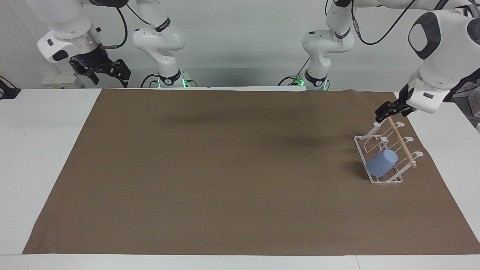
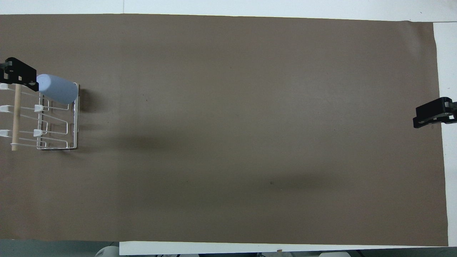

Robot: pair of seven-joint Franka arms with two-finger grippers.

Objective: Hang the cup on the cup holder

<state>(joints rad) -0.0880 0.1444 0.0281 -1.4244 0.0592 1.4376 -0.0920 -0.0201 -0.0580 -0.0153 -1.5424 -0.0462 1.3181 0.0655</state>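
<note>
The light-blue cup point(image 1: 381, 163) point(image 2: 57, 88) hangs slanted on a prong of the white wire cup holder point(image 1: 375, 139) point(image 2: 53, 142). It is at the holder's end farther from the robots. The holder stands on the brown mat at the left arm's end of the table, with its wooden dowel point(image 1: 402, 143) point(image 2: 15, 117) across the top. My left gripper point(image 1: 386, 111) point(image 2: 19, 73) is open and holds nothing. It hangs in the air over the dowel side of the holder, apart from the cup. My right gripper point(image 1: 108, 75) point(image 2: 428, 117) waits open over the right arm's end of the table.
A brown mat point(image 1: 225, 168) point(image 2: 232, 125) covers most of the white table point(image 1: 41, 142). The two arm bases point(image 1: 168, 78) point(image 1: 315, 78) stand at the robots' edge. Nothing else lies on the mat.
</note>
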